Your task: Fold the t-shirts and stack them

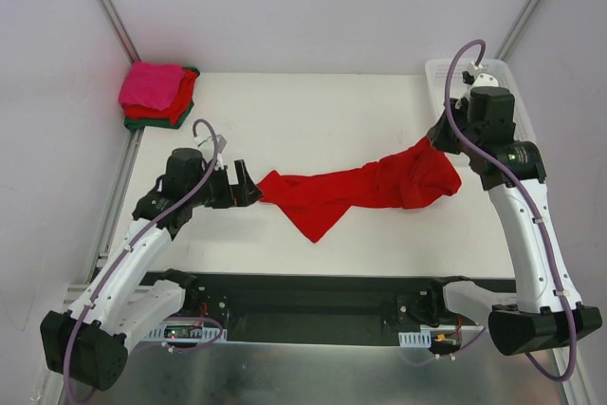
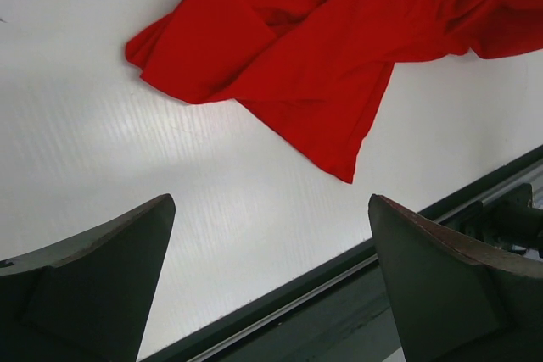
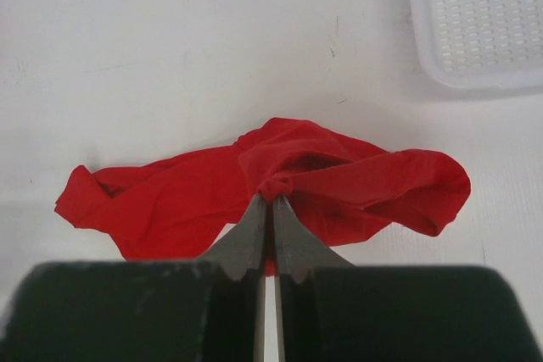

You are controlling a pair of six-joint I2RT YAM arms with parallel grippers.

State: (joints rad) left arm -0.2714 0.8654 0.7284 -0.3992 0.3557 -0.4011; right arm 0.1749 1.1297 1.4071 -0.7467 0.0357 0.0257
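A bright red t-shirt (image 1: 365, 189) lies crumpled in a long band across the middle of the white table (image 1: 313, 111). My right gripper (image 3: 273, 199) is shut on a pinched fold at the shirt's right end (image 3: 288, 167). My left gripper (image 2: 271, 218) is wide open just left of the shirt's left tip (image 2: 212, 40), apart from the cloth, with nothing between its fingers. A stack of folded t-shirts (image 1: 156, 94), hot pink on top with red and dark green below, sits at the far left corner.
A white lattice basket (image 3: 479, 19) stands at the far right corner, partly behind my right arm. The table's dark front edge (image 2: 339, 281) runs well to the near side of my left fingers.
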